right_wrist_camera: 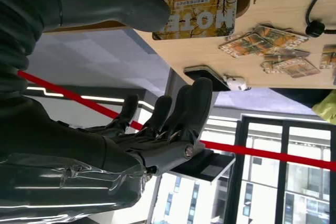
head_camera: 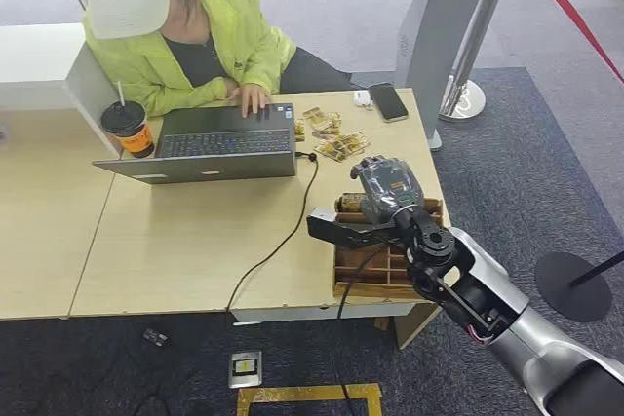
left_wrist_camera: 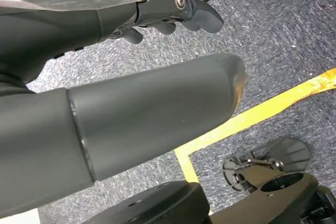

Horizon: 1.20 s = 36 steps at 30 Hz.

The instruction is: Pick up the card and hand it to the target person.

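the right hand [head_camera: 386,187] hovers over the far edge of the wooden box [head_camera: 368,270], which sits at the near right corner of the table [head_camera: 184,241]. its fingers [right_wrist_camera: 186,114] are spread and hold nothing. a card [right_wrist_camera: 198,3] stands in the box, just beside the thumb [right_wrist_camera: 118,3], not gripped. more cards [head_camera: 331,133] lie loose beyond the box, near a phone [head_camera: 388,101]. left of the box, a laptop [head_camera: 214,148] is open with a person's hand [head_camera: 253,97] on its keys and a cup [head_camera: 129,129] at its left. the left hand [left_wrist_camera: 166,19] hangs above the carpet with fingers curled loosely around nothing.
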Motion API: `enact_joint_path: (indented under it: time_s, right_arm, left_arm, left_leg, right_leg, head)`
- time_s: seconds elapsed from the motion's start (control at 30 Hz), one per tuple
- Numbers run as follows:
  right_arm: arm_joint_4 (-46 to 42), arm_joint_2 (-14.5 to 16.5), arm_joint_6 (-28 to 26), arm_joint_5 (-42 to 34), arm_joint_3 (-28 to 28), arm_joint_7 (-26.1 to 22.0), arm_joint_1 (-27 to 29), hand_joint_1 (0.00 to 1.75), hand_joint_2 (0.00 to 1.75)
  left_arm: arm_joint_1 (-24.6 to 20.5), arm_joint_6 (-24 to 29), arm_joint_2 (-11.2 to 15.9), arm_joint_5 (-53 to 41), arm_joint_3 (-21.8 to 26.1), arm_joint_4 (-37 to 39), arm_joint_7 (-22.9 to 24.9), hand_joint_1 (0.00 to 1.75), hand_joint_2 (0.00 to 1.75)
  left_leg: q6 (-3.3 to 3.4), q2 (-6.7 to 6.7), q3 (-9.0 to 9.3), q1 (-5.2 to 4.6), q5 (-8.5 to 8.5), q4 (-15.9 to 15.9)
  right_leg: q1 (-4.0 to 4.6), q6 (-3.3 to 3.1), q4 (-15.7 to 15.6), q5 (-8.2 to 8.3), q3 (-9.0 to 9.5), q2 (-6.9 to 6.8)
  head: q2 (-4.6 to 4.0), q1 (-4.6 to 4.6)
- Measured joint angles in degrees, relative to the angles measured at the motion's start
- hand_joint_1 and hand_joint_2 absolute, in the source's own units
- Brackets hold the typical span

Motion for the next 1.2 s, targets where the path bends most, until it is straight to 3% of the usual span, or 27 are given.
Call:
enact_joint_path:
  time_s: [0.23,1.03,1.2]
  right_arm:
    - [0.35,0.1,0.09,0.0,0.27,0.0,-0.12,0.72,1.75]
    - [8.49,2.62,-1.18,-0.2,0.85,-0.57,-2.72,0.92,1.75]
    - [9.32,2.9,-1.43,-0.19,0.86,-0.6,-2.79,0.86,1.75]
  left_arm:
    - [0.0,-0.01,-0.01,-0.02,0.0,-0.02,0.0,0.0,0.0]
    - [-0.34,-0.35,-0.47,-0.49,0.0,-0.02,0.23,0.0,0.0]
    - [-0.34,-0.36,-0.48,-0.49,0.0,-0.01,0.25,0.0,0.0]
  left_leg:
    - [0.0,0.0,0.0,0.0,0.0,0.0]
    - [0.0,-0.01,0.0,0.0,0.0,0.0]
    - [0.0,-0.01,0.01,0.0,0.0,0.0]
  right_leg:
    - [0.0,0.0,0.0,0.0,0.0,0.0]
    - [0.0,0.0,0.0,0.0,0.02,0.0]
    - [0.0,0.0,0.0,0.0,0.02,0.0]
  head:
    - [0.0,0.01]
    - [0.0,0.01]
    - [0.0,0.01]
